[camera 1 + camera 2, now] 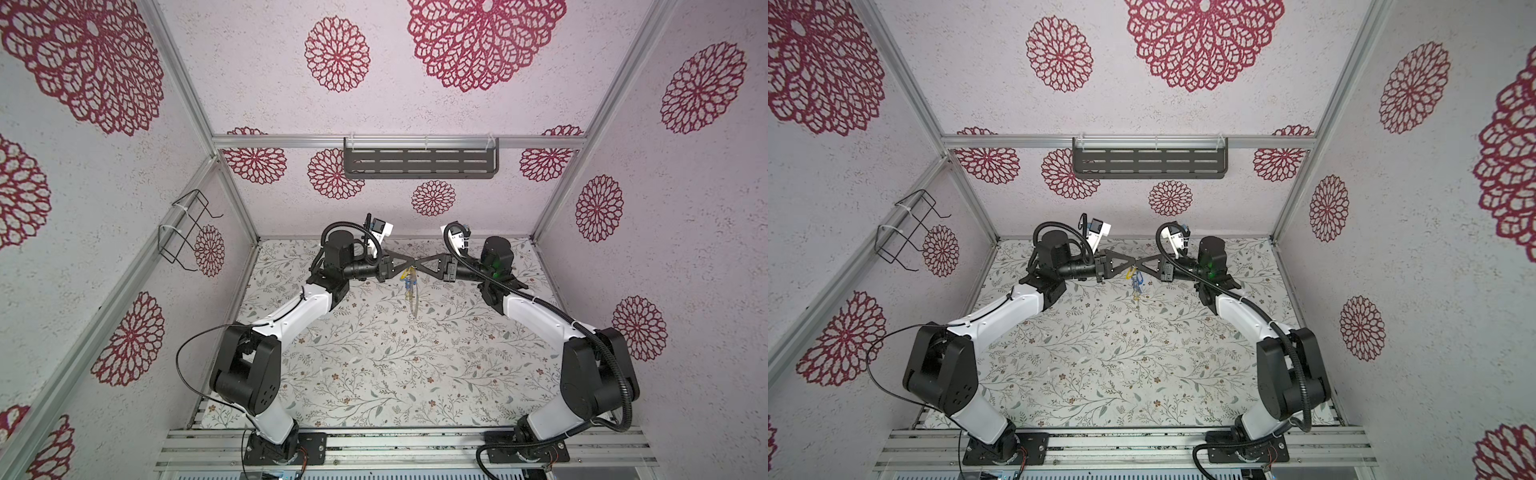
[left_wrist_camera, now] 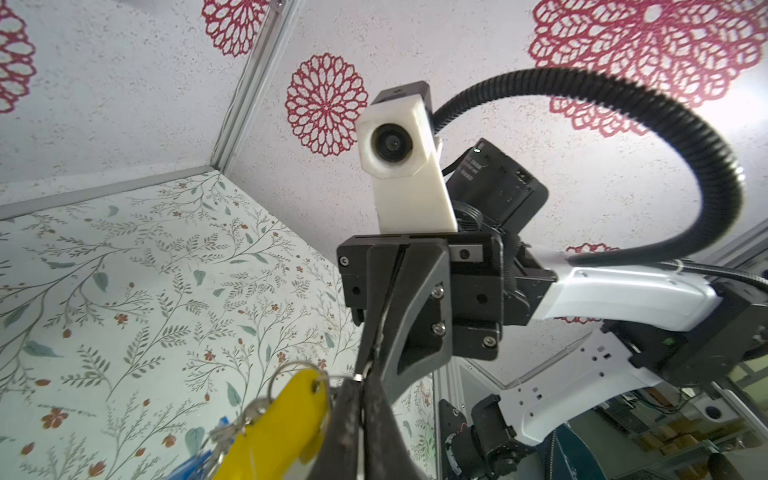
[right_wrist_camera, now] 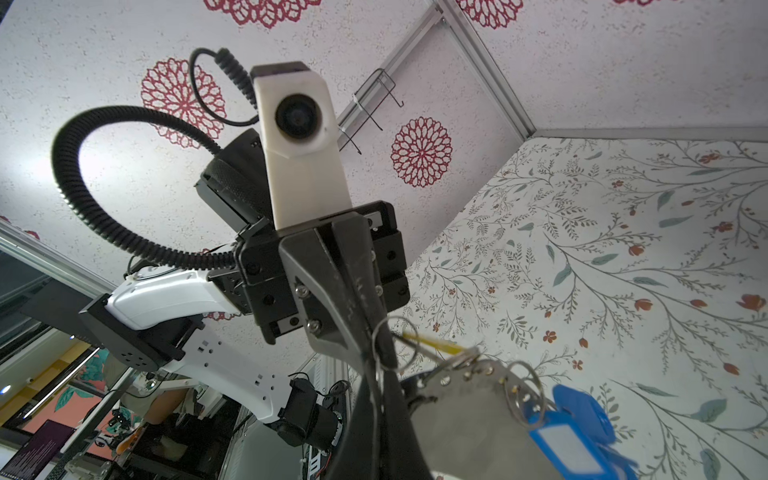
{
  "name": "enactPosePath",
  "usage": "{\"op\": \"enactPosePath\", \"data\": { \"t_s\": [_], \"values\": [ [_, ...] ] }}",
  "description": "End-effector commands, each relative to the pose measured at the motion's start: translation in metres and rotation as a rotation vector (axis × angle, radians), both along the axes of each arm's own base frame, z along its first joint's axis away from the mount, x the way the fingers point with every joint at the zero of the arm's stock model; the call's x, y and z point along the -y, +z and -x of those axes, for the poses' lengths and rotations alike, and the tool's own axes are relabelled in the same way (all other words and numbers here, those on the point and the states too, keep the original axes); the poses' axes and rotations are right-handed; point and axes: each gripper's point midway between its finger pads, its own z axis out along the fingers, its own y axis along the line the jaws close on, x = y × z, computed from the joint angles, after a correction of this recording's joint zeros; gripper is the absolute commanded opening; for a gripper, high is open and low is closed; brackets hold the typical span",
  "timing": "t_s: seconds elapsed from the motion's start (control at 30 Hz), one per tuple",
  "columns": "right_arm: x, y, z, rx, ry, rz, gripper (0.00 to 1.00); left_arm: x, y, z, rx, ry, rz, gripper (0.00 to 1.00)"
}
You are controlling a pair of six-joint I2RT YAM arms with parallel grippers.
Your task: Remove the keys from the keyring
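Observation:
In both top views my two grippers meet tip to tip above the far middle of the table, left gripper (image 1: 411, 262) against right gripper (image 1: 418, 263). The keys (image 1: 409, 281) hang right under them, with the keyring (image 1: 413, 306) dangling edge-on below. The right wrist view shows the flat grey keyring (image 3: 478, 419), a blue key (image 3: 575, 438) and a yellow key (image 3: 434, 343) seen edge-on. My right gripper (image 3: 379, 359) is shut on the yellow key's wire loop (image 3: 405, 332). In the left wrist view my left gripper (image 2: 362, 380) shows only a slit, with that loop (image 2: 291, 368) of the yellow key (image 2: 282, 424) reaching its tips.
The floral table (image 1: 374, 365) lies well below the hanging bunch. A dark slotted shelf (image 1: 419, 163) is fixed to the back wall and a wire rack (image 1: 185, 230) to the left wall. Each arm's elbow stands near the front rail.

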Motion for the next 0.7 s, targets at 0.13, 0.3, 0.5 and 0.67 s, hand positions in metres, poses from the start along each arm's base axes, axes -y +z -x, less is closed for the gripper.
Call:
{"op": "enactPosePath", "data": {
  "t_s": [0.13, 0.3, 0.5, 0.67],
  "values": [
    [0.001, -0.004, 0.023, -0.013, 0.017, -0.032, 0.0, -0.018, -0.038, -0.039, 0.047, 0.19, -0.28, 0.34],
    [0.004, -0.015, 0.02, -0.065, -0.033, -0.06, 0.0, -0.043, -0.044, -0.064, 0.046, 0.401, -0.417, 0.25],
    [0.006, -0.019, 0.012, -0.073, -0.077, -0.079, 0.0, -0.081, -0.03, -0.052, -0.021, 0.548, -0.461, 0.41],
    [0.006, -0.015, 0.008, -0.06, -0.081, -0.113, 0.0, -0.072, -0.033, -0.032, -0.178, 0.496, -0.374, 0.38]
  ]
}}
